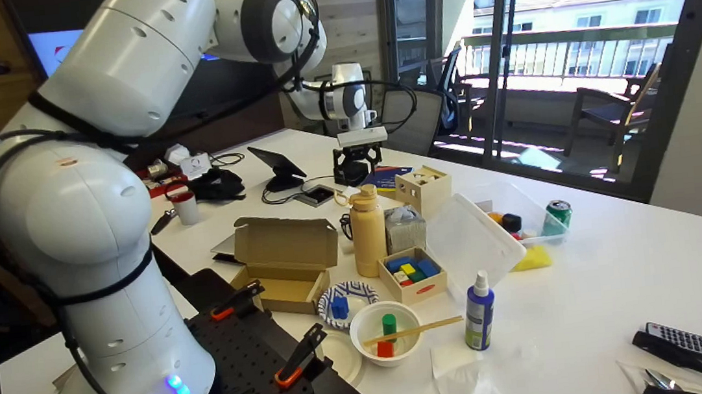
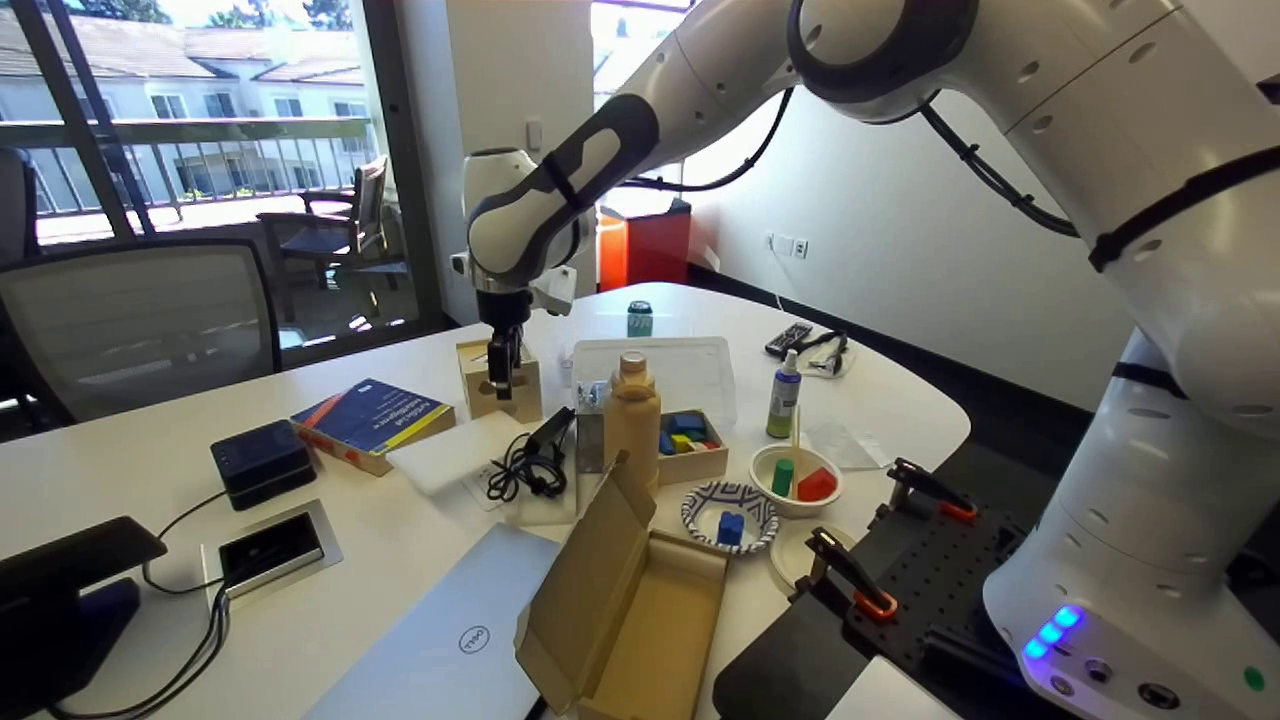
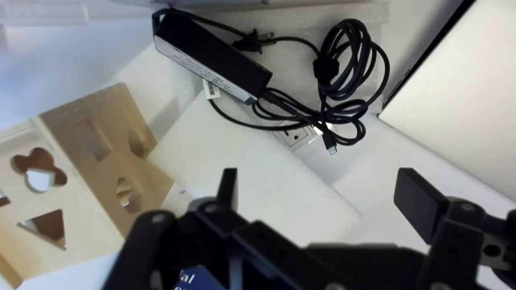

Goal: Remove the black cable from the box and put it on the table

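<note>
Below me spreads the large white-topped table (image 1: 608,287) with rounded edges. In an exterior view, taking twelve as the top of the picture, a flat silver laptop (image 2: 440,645) lies at nine o'clock from the low brown cardboard box (image 2: 665,625), whose lid is raised and leans toward the laptop. In the wrist view, read the same way, a white, foam-looking slab (image 3: 262,173) lies under me, and a pale wooden shape-sorter (image 3: 102,173) with cut-out holes is at nine o'clock. My black two-fingered gripper (image 3: 320,187) hangs above the slab, fingers spread wide, with nothing held between them. The thin, limp black cable (image 3: 318,114) lies bundled in loops at twelve o'clock from my fingertips, apart from them, one strand crossing the slab; in an exterior view, it and its oblong black power brick (image 2: 550,432) lie outside the cardboard box, at eleven o'clock from it.
</note>
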